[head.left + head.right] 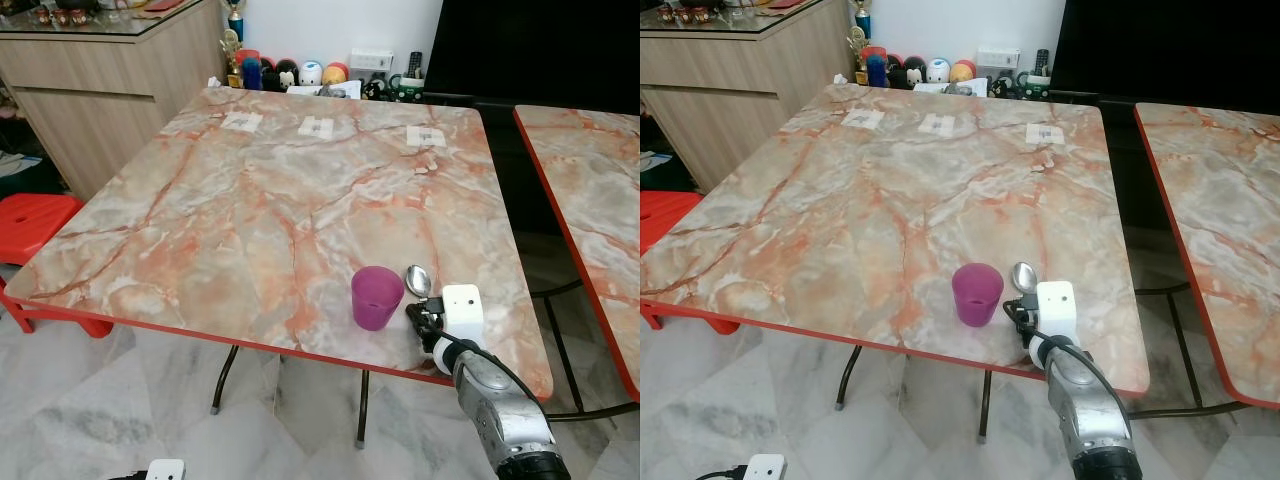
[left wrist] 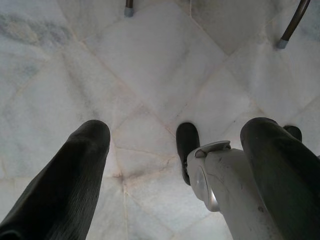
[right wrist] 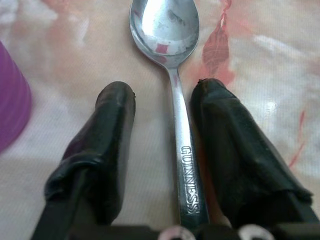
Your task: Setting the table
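Steel spoon [image 3: 172, 95] lies between parted right pincer [image 3: 165, 107] fingers (untouched).

The robot's right arm [image 1: 500, 420] was a silver, brushed-metal cylinder ending in a dark collar near the picture's lower edge, with a thin black cable looping along its upper side. At its wrist sat a white, boxy block with rounded corners [image 1: 462, 313]. The right gripper [image 3: 165, 100] had two long black fingers [image 3: 107, 145] of matte, slightly wrinkled rubbery material. The left gripper [image 2: 175, 150] bore like black fingers [image 2: 70, 185], beside a white rounded leg shell [image 2: 230, 190] and a black foot [image 2: 187, 142].
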`<state>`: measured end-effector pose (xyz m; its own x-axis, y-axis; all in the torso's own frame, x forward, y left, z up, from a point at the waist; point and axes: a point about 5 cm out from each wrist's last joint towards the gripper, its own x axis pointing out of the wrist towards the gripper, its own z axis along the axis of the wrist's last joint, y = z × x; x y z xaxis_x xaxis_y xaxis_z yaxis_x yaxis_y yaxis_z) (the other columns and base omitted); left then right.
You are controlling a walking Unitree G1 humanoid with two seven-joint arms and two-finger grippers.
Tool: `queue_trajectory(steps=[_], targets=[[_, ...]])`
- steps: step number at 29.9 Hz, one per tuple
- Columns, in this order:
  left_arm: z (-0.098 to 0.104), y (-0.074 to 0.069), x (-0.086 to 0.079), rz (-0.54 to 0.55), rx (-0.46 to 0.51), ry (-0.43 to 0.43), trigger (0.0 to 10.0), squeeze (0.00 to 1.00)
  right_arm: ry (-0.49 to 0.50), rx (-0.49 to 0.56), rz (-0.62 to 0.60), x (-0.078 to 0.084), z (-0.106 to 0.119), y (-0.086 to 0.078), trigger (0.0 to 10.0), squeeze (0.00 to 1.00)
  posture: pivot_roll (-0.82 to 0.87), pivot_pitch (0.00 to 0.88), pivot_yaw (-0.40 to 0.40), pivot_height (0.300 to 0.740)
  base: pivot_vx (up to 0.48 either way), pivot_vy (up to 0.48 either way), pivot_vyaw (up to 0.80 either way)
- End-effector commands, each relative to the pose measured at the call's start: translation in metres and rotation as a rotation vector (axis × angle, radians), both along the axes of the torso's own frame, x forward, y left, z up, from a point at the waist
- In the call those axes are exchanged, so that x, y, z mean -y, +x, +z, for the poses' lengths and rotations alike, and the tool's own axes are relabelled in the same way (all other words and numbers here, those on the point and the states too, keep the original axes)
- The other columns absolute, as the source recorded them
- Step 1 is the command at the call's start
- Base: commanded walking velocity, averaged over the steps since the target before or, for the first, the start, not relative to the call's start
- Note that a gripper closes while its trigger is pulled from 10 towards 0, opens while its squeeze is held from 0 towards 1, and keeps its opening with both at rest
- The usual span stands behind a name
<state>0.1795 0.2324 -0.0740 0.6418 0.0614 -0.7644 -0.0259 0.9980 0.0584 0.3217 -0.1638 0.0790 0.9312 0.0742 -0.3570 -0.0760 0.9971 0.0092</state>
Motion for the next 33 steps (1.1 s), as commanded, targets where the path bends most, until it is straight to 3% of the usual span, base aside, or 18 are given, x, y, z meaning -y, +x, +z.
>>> queue_trajectory(steps=[1,33], targets=[[-0.0032,-0.0069,-0.0025,-0.007,-0.035,0.009,10.0,0.0,-0.006,-0.062,-0.002,0.0013,-0.0118,-0.0046,0.0,0.0,0.0,0.114,0.01,0.74,0.0,0.0,0.0],[-0.0029,-0.0064,-0.0022,-0.009,-0.031,0.003,10.0,0.0,-0.026,-0.043,-0.024,0.0037,-0.0124,-0.0037,0.0,0.0,0.0,0.114,0.009,0.74,0.0,0.0,0.0]])
